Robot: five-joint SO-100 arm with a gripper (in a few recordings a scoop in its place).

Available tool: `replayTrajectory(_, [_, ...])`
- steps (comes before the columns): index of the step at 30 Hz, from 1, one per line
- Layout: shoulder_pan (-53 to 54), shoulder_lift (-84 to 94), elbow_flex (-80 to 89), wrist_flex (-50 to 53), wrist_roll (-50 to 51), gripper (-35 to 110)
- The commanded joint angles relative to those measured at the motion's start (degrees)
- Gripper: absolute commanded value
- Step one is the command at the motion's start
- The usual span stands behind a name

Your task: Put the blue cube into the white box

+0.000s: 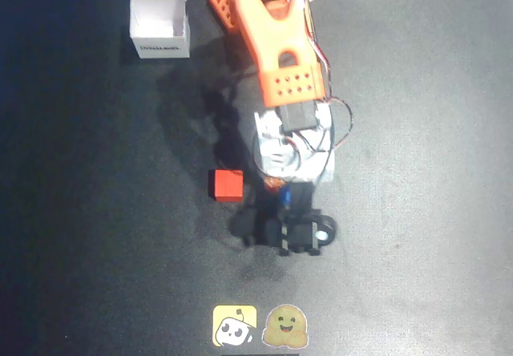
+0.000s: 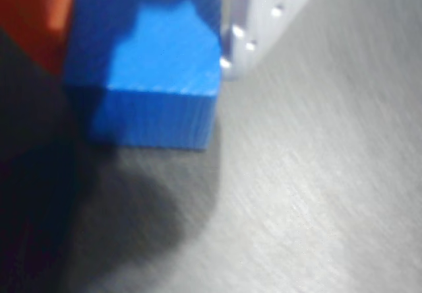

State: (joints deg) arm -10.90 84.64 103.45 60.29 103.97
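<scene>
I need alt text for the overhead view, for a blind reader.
An orange robot arm reaches down over a dark table, its gripper at a small blue cube. A red cube sits just left; a white cardboard box stands upper left.

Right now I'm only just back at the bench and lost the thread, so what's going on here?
The orange arm is reaching down over the dark table with its gripper at the blue cube, which shows close up in the wrist view. The jaws have closed on it. The red cube sits just to the left in the overhead view. The white box stands apart at the upper left, with nothing inside.
</scene>
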Motion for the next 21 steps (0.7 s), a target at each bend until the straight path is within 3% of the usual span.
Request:
replayTrajectory(1, [0.53,8.88,-0.53,6.33,3.52,0])
replayTrajectory(9, [5.19,29.36,-2.20,26.02,18.46,0])
replayTrajectory(16, [34.72,45.97,7.91,34.01,1.32,0])
replayTrajectory(21, [48.96,49.31,10.37,38.85,1.41,0])
